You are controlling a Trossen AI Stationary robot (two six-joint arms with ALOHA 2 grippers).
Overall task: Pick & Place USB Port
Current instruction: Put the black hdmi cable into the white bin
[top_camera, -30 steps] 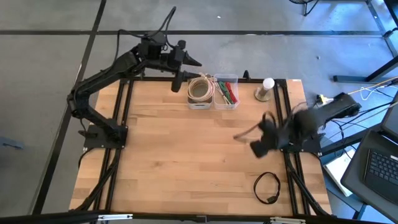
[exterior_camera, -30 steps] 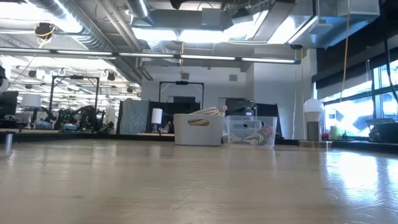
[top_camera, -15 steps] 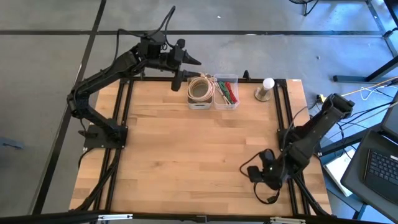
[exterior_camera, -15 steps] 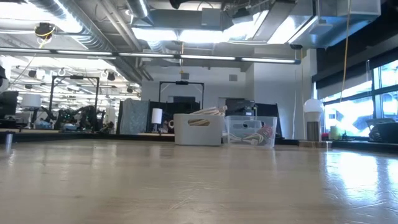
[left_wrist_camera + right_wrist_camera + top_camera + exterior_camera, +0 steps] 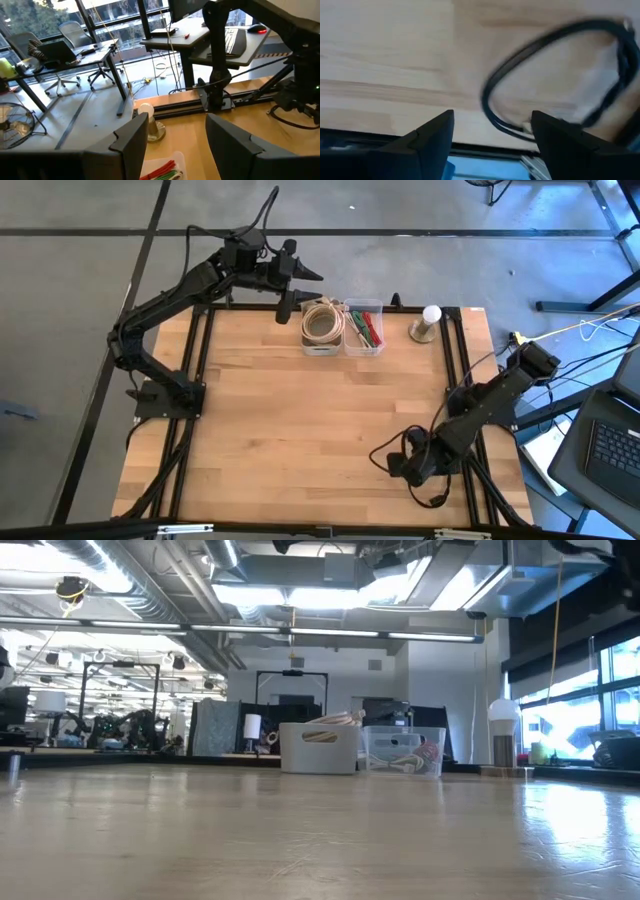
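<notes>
High view: right gripper [image 5: 385,461] low over the table's [image 5: 280,430] near right corner, just beside the coiled black USB cable [image 5: 432,492]; left gripper [image 5: 298,288] waited above the far bins [image 5: 341,328]. Low view: neither gripper shown. Left wrist view: fingers spread, nothing held. Right wrist view: fingers [image 5: 432,132] spread, cable loop [image 5: 555,82] lying between and beyond them. Step judged: approach to pick; next called for centring on the loop, descending, then closing.

Over by the window sit office chairs [image 5: 75,35], a desk fan [image 5: 12,122], a keyboard [image 5: 235,40] on a desk.
</notes>
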